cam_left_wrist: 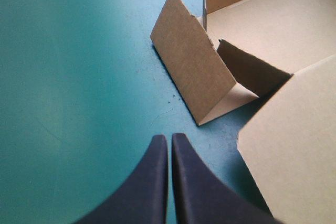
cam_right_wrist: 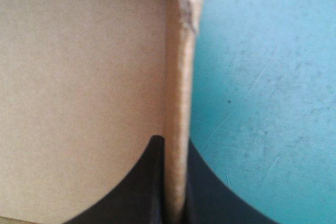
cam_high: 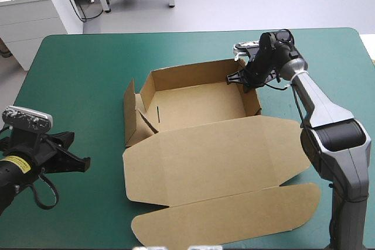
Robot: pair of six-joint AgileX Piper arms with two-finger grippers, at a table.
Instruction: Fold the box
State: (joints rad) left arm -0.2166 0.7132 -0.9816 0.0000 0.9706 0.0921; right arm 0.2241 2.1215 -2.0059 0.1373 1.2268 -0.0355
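Observation:
The brown box [cam_high: 199, 106] stands in the middle of the teal-green table as an open tray, with its back and right walls raised. Its lid [cam_high: 222, 162] lies flat toward the near edge. The left side flap [cam_high: 130, 115] leans outward, half raised. My right gripper [cam_high: 245, 79] is at the tray's far right corner, shut on the right wall [cam_right_wrist: 178, 93], one finger inside and one outside. My left gripper [cam_high: 82, 164] hovers over bare cover to the left of the box, shut with nothing in it. In the left wrist view the leaning flap [cam_left_wrist: 191, 66] lies ahead of my left gripper [cam_left_wrist: 169, 145].
The lid's front tuck flap [cam_high: 234, 218] reaches almost to the table's near edge. Bare teal-green cover [cam_high: 76, 80] spreads to the left of the box and behind it. A white cabinet [cam_high: 29, 16] stands beyond the far left corner.

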